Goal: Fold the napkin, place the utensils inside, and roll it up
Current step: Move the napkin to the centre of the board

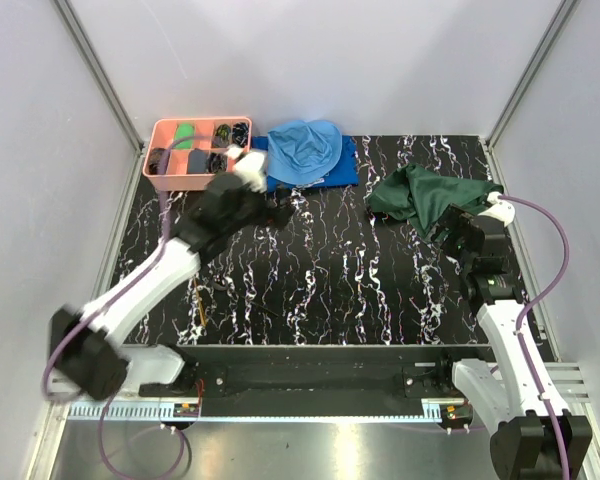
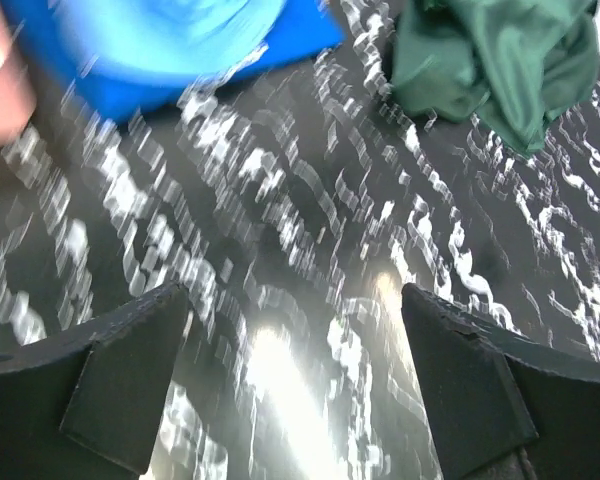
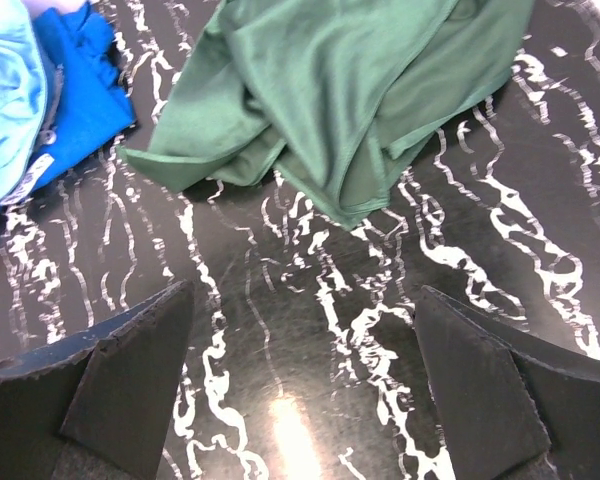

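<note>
Dark green soft cloth napkin (image 1: 415, 195) (image 3: 330, 100) (image 2: 490, 60) lies unfolded-and-crumpled in a loose heap on the far right of the table, with folds bunched and one pointed corner hanging toward the near side. Slim gold-coloured utensils (image 1: 201, 304) lie flat at the near left, long handles running near-to-far, well apart from the napkin. They are too small to tell pieces apart.

- Black table (image 1: 330, 290), veined in a white marble pattern, spreads out in front of me.
- Plain pale walls (image 1: 310, 60) close in the back and both sides.
- Aluminium posts (image 1: 98, 80) run up the back corners.
- A metal rail (image 1: 310, 408) lines my near edge.
- Glare (image 3: 292, 432) from a light shines on the tabletop under my wrist.
</note>
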### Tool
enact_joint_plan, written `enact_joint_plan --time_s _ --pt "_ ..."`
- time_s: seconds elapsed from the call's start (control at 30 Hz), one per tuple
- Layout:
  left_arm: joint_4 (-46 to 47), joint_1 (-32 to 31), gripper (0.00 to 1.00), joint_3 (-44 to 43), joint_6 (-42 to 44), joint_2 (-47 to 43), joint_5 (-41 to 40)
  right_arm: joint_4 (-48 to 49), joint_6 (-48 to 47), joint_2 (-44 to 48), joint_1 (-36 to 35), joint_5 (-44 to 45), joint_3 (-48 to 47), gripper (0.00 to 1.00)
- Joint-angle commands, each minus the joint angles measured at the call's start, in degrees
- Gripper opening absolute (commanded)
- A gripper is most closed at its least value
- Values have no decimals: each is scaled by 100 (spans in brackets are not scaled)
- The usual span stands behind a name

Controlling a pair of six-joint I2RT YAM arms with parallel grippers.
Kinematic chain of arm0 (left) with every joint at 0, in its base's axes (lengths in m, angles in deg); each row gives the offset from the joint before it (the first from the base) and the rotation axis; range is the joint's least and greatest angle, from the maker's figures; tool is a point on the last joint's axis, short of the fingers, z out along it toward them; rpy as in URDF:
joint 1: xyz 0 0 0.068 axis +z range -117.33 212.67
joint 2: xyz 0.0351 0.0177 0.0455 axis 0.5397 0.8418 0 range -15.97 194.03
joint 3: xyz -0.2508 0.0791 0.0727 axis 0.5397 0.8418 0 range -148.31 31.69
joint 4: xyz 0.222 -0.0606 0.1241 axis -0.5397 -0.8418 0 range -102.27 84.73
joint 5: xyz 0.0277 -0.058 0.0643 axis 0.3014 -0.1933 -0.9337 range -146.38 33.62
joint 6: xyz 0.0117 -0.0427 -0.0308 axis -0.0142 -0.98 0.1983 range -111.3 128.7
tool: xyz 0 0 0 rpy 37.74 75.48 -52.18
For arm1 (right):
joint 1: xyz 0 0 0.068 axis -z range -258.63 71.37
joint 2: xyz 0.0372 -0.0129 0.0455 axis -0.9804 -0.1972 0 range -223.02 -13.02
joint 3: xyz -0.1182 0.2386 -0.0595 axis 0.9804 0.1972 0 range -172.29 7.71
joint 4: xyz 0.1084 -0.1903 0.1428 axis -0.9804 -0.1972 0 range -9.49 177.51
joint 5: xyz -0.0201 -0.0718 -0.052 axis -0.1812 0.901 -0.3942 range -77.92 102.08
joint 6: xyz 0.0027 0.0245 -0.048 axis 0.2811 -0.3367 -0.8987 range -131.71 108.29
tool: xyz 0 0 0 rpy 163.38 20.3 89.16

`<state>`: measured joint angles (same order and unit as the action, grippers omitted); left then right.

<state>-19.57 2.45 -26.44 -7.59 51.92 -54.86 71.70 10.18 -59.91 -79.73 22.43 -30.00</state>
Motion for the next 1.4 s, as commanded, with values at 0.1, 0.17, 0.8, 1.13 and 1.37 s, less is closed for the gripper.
enact_joint_plan --time_s 0.1,0.17,0.8,1.13,1.37 --pt "1413 -731 92 -2288 2049 3033 724 8 307 163 -4 -446 -245 100" --pt "1580 -749 92 -2745 2472 3892 1435 -35 325 181 -4 -507 -245 100" --pt "939 -758 95 -6799 2439 7342 2977 -115 105 -478 5 -674 -553 100" --pt "964 -749 96 -7274 1272 7686 3135 -124 131 -593 5 -947 -685 100" --pt "1184 -758 92 -7090 -233 7774 2652 -124 175 -540 5 -1009 -711 100"
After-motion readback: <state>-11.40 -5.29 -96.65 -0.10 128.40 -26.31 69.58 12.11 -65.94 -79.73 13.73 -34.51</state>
